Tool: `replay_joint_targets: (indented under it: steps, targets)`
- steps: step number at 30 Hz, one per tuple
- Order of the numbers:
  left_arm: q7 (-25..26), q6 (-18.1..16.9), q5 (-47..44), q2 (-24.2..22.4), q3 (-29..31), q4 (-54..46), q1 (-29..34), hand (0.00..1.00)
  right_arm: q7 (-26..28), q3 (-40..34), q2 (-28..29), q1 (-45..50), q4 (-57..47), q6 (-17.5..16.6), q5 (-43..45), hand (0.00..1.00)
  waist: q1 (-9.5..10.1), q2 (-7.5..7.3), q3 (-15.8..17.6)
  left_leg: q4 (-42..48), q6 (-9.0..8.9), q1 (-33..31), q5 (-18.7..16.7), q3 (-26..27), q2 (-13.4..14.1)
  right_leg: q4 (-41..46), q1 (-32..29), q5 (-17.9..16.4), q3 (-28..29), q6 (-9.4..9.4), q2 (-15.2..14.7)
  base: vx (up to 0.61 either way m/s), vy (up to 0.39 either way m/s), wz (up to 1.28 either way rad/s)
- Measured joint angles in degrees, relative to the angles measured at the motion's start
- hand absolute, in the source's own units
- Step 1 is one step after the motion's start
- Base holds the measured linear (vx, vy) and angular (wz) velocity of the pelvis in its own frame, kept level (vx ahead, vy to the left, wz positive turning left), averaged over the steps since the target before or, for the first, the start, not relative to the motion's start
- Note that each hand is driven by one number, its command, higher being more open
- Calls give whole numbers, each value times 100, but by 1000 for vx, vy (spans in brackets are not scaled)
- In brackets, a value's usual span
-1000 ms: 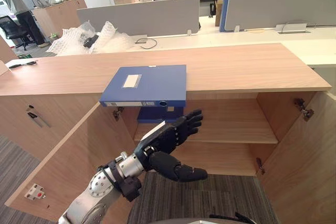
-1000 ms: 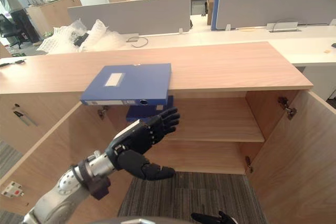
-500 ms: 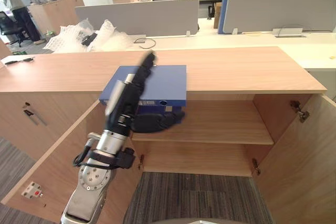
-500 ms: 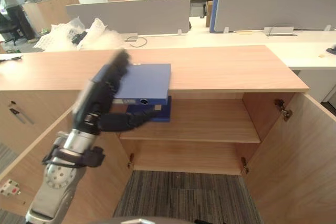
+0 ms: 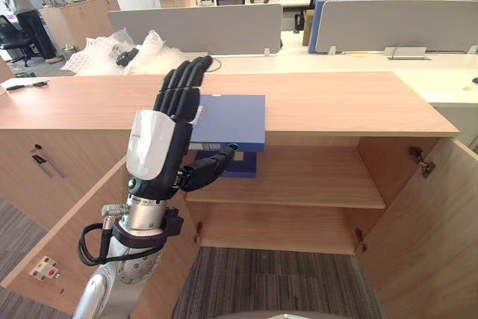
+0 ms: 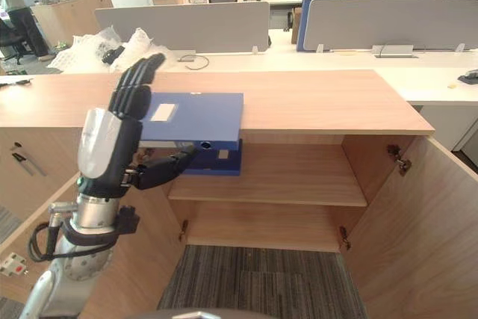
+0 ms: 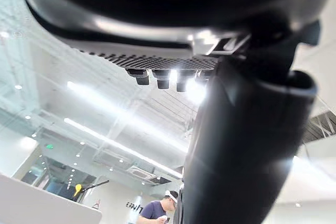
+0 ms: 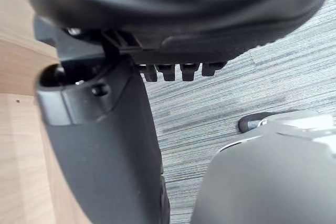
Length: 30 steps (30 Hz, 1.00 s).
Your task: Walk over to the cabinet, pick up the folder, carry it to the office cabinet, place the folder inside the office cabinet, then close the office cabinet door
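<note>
since a second ago the left hand point(image 5: 160, 140) has swung up from low before the open shelf. it now stands upright, fingers toward 12 o'clock, at the 9 o'clock side of the flat blue box folder with a white label point(image 5: 233, 119). folder lies on the light wood counter point(image 5: 336, 102), its front edge overhanging the open wooden cabinet point(image 5: 314, 218). likely left that way to give a thumb room beneath. both doors point(image 5: 437, 214) stand wide, so the shelf point(image 5: 314, 184) is reachable. second blue folder point(image 5: 243, 166) sits on that shelf, directly under the first.

left hand: fingers straight and together, thumb spread toward 3 o'clock under the overhang. holds nothing; contact with the folder cannot be told. judged: lining up for the pick.

right hand point(image 8: 173, 14) hangs over grey carpet point(image 8: 252, 77), fingers relaxed, empty.
</note>
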Motion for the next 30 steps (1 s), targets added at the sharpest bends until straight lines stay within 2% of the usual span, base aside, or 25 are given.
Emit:
replay_joint_targets:
  steps: [6, 9, 14, 23, 30]
  targets:
    - [65, -62, 397, 128, -1, 1, -221, 100, -3, -10, -10, 31, -12, 0, -1, 100, -4, 39, -63, -3, -10, 0, -2, 6, 12, 2, -3, 0, 7, 0, 11, -5, -2, 0]
    - [63, -77, 558, 336, -42, 48, -341, 100, -3, -14, -8, 38, -13, 2, 0, 100, -4, 31, -79, -3, -17, 0, -2, 7, 20, 5, -5, 0, 9, 0, 17, 0, 0, 0]
    - [52, -79, 655, 492, -65, 389, -510, 100, 0, -14, 8, 78, -147, 4, 13, 100, -12, 43, -105, -5, -22, 0, -1, 27, 28, 12, -18, 0, 28, 0, 20, -7, -1, 0]
    - [-76, 164, 633, 481, -64, 1230, -877, 100, 56, -12, 13, 106, -164, 8, 58, 100, -30, 33, -127, -5, -30, 1, -4, 102, 42, 40, -61, 0, 90, -1, 18, -23, -3, -4]
    - [-211, 302, 208, 422, -64, 1766, -1093, 100, 70, -8, 10, 121, -229, 17, 60, 100, -71, 34, -136, -5, -30, 4, -4, 156, 52, 59, -95, 1, 149, 0, 17, -28, -4, -4]
